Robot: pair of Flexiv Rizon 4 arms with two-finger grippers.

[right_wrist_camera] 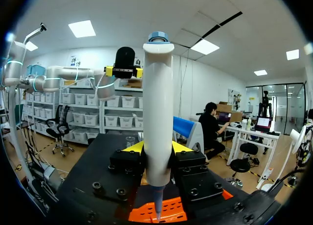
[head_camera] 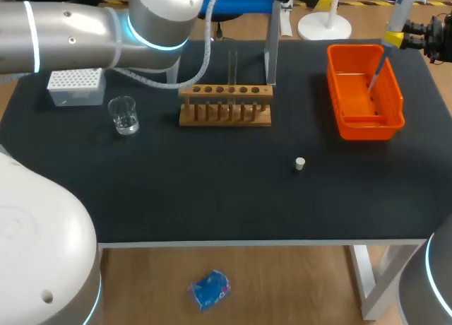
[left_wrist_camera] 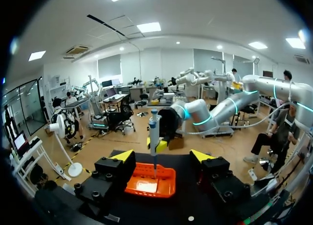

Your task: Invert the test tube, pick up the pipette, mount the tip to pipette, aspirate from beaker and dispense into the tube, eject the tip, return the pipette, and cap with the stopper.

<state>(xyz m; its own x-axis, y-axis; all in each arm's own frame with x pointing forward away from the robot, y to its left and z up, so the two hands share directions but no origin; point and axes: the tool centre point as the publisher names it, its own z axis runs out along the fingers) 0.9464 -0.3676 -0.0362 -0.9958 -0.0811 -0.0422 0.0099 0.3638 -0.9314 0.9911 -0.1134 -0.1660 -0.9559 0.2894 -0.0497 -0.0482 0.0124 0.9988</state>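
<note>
My right gripper [head_camera: 404, 38] is shut on the white pipette [head_camera: 400, 10], held upright at the table's far right. Its thin tip [head_camera: 376, 74] points down into the orange bin [head_camera: 364, 123]. In the right wrist view the pipette [right_wrist_camera: 158, 117] stands between the fingers above the bin [right_wrist_camera: 168, 210]. My left gripper [left_wrist_camera: 162, 156] hangs open and empty over the table's far side, facing the bin [left_wrist_camera: 166, 186] and the pipette [left_wrist_camera: 154, 137]. A clear test tube [head_camera: 233, 69] stands upright in the wooden rack [head_camera: 224, 113]. The white stopper [head_camera: 300, 163] lies on the mat.
A glass beaker [head_camera: 124, 116] and a white tip box [head_camera: 75, 86] sit at the left. A grey pipette stand [head_camera: 271, 46] rises behind the rack. My left arm [head_camera: 85, 28] spans the far left of the table.
</note>
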